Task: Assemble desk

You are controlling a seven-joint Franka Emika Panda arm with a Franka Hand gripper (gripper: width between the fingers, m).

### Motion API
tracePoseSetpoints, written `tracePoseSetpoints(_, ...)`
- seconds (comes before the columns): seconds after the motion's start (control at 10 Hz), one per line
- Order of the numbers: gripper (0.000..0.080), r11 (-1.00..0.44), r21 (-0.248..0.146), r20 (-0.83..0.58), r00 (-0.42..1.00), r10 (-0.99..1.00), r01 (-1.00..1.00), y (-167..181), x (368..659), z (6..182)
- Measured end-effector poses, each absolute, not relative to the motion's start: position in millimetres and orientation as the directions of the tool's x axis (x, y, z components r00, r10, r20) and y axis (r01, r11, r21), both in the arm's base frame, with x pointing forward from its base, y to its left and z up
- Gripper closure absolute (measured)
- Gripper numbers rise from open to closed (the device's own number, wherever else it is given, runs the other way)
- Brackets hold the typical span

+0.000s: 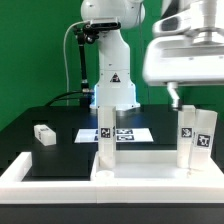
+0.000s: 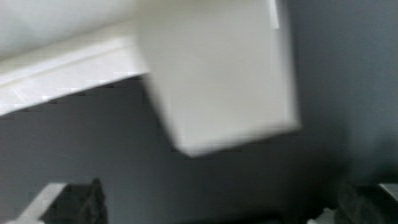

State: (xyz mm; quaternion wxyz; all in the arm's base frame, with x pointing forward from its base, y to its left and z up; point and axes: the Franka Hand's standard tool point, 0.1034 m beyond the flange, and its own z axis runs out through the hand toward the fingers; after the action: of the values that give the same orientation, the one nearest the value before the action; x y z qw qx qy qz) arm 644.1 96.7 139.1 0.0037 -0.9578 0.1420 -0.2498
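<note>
- Wrist view: your end effector (image 2: 222, 205) stands wide open, holding nothing; a leg (image 2: 217, 80) shows just ahead of the fingers (image 2: 71, 200); I judge you should centre it between them before closing.
- Exterior view: the tabletop (image 1: 140, 172) lies inside the wall (image 1: 20, 168) with legs (image 1: 107, 135) upright on it; a spare leg (image 1: 43, 133) sits apart on the worktop (image 1: 60, 118); mind the neighbouring legs; the marker board (image 1: 128, 133) lies behind.
</note>
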Motion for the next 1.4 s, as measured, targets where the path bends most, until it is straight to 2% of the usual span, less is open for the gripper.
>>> tracePoseSetpoints(0.1,0.0150,-0.954,-0.099,0.464,0.835,-0.295,-0.282,106,641,134.0)
tracePoseSetpoints(0.5,0.0150,-0.956,-0.093,0.468,0.836,-0.287,-0.277,103,642,134.6)
tracePoseSetpoints(0.6,0.0150,-0.966,-0.094,0.462,0.849,-0.257,-0.241,88,645,144.8)
tracePoseSetpoints(0.7,0.0150,-0.964,-0.122,0.449,0.853,-0.264,-0.235,74,650,151.8)
tracePoseSetpoints(0.9,0.0150,-0.954,-0.168,0.432,0.851,-0.298,-0.248,77,651,145.9)
tracePoseSetpoints(1.1,0.0150,-0.954,-0.167,0.432,0.852,-0.297,-0.248,76,651,145.8)
tracePoseSetpoints(1.2,0.0150,-0.968,-0.143,0.396,0.884,-0.249,-0.208,76,648,142.8)
tracePoseSetpoints(1.3,0.0150,-0.980,-0.127,0.290,0.939,-0.182,-0.151,76,649,147.5)
tracePoseSetpoints(1.4,0.0150,-0.989,-0.107,0.232,0.965,-0.121,-0.098,87,662,151.4)
